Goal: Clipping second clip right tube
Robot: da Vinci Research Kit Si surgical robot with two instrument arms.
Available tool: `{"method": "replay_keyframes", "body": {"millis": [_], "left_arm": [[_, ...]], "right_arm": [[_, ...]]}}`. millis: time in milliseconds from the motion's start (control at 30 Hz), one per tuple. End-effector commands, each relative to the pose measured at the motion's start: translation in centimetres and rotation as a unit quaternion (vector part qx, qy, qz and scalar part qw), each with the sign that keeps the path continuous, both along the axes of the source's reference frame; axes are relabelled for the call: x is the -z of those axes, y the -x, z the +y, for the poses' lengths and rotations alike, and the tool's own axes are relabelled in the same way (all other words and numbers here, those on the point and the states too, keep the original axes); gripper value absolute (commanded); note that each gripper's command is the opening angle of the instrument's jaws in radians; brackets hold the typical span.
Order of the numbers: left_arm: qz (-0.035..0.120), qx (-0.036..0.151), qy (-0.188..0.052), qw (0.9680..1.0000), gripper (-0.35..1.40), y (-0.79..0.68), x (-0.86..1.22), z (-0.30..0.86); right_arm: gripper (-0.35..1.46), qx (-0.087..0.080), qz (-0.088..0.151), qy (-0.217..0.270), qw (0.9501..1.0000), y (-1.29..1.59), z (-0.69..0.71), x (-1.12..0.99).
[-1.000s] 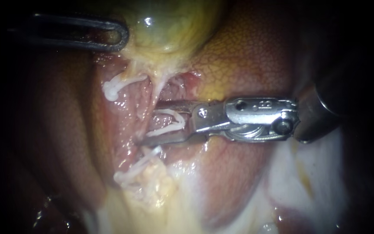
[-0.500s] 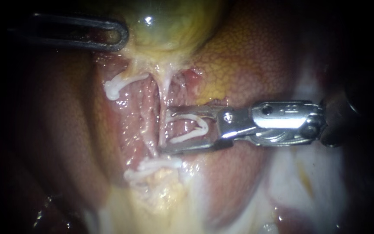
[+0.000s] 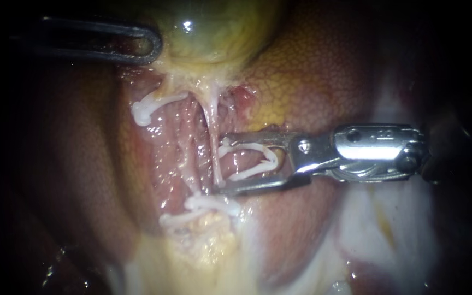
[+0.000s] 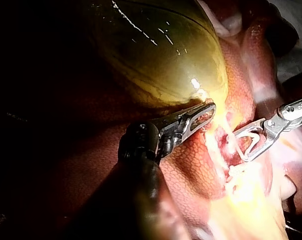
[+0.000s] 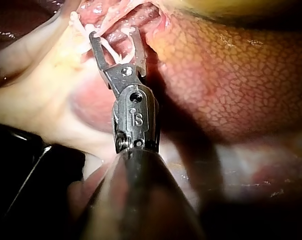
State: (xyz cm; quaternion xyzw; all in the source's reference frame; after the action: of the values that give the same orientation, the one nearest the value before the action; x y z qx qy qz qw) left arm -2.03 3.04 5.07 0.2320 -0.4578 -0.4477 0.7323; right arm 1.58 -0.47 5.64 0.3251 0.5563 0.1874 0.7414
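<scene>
Right claw: wide apart, carrying an open clip
Right tube: crossing the claw's mouth, touching the clip's ends
Next: probably best to ease forward until tube sits deep, above lower clip, then squeeze

Right instrument — holding a white clip — beside the liver.

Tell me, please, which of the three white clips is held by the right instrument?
The middle clip: it sits spread in a V inside the right instrument. The upper clip and the lower clip lie on the tissue, apart from the instrument.
</scene>
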Motion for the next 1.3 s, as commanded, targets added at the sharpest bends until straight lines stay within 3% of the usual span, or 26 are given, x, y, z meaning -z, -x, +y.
{"method": "replay_keyframes", "body": {"millis": [33,200,467,700,933,1100,1300], "left_arm": [[0.000,0.000,0.000,1.0000,-0.35,0.00,0.00,0.00],[0.000,0.000,0.000,1.0000,-0.35,0.00,0.00,0.00],[0.000,0.000,0.000,1.0000,-0.35,0.01,0.00,0.00],[0.000,0.000,0.000,1.0000,-0.35,0.01,0.00,0.00],[0.000,0.000,0.000,1.0000,-0.35,0.02,0.00,0.00],[0.000,0.001,0.000,1.0000,-0.35,0.02,0.00,0.00],[0.000,0.001,0.000,1.0000,-0.35,0.02,0.00,0.00]], "right_arm": [[0.50,0.002,-0.001,-0.012,0.9999,0.00,0.00,0.00],[0.49,0.008,0.013,-0.060,0.9981,-0.05,-0.02,-0.05],[0.48,0.009,0.058,-0.134,0.9893,-0.19,-0.05,-0.19],[0.48,0.012,0.094,-0.151,0.9840,-0.32,-0.11,-0.30],[0.45,0.005,0.149,-0.176,0.9731,-0.36,-0.13,-0.33],[0.45,0.009,0.176,-0.183,0.9673,-0.34,-0.14,-0.29],[0.43,-0.006,0.175,-0.187,0.9666,-0.33,-0.15,-0.14]]}}
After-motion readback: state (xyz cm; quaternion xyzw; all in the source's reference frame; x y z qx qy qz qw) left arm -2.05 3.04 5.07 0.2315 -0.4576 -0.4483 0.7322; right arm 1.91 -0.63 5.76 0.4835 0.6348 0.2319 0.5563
